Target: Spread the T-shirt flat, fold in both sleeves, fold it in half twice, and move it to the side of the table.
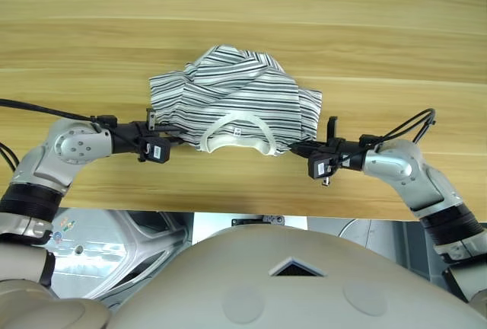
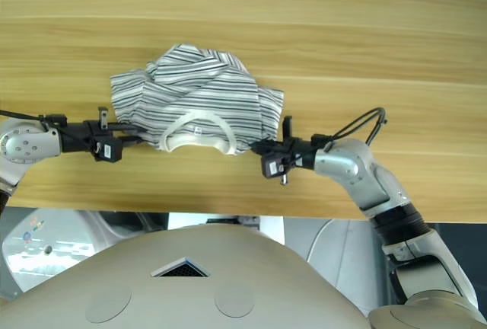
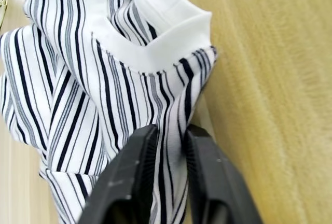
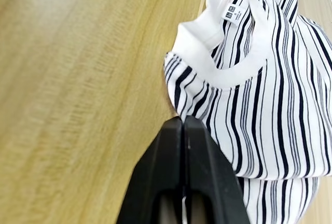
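Observation:
A black-and-white striped T-shirt lies crumpled on the wooden table, its white collar turned toward me. My left gripper sits at the shirt's near left corner, beside the collar. In the left wrist view its fingers are shut on a fold of striped cloth. My right gripper is at the near right corner. Its fingers are pressed together with the shirt's edge at their tips.
Bare wood surrounds the shirt to the left, to the right and behind it. The table's front edge runs just below both grippers. Cables loop off the right wrist.

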Tool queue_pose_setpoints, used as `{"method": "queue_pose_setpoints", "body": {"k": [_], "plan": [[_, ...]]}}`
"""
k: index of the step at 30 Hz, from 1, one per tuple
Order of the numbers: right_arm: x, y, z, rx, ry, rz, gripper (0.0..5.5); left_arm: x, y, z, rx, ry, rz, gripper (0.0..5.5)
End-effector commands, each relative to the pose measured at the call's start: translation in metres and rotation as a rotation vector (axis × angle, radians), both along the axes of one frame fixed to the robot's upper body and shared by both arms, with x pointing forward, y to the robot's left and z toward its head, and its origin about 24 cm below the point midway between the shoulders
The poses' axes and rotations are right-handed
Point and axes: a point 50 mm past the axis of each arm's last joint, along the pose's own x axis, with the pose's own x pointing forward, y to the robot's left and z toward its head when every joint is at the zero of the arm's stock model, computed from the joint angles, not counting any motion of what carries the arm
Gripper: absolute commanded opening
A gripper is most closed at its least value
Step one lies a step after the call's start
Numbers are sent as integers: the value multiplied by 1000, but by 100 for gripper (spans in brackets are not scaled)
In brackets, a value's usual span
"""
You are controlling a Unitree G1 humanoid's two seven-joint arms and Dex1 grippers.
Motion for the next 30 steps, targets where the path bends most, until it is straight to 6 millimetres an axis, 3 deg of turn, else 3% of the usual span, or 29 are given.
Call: {"method": "queue_pose_setpoints", "body": {"k": [1,11,17,20,24,30], "plan": [[2,0,-2,-16,6,-8,0,-21,3,-24,84,139,-30,21],[4,1,2,3,-5,-17,0,-18,1,-23,72,125,-18,4],[12,-7,16,39,-59,-44,0,-7,-3,-14,2,78,5,4],[20,-15,34,74,-127,-71,0,11,-1,10,-71,-23,44,4],[52,-36,74,153,-336,-218,0,50,10,65,-153,-287,115,4],[81,-53,117,265,-560,-363,0,91,10,148,-305,-684,163,4]]}}
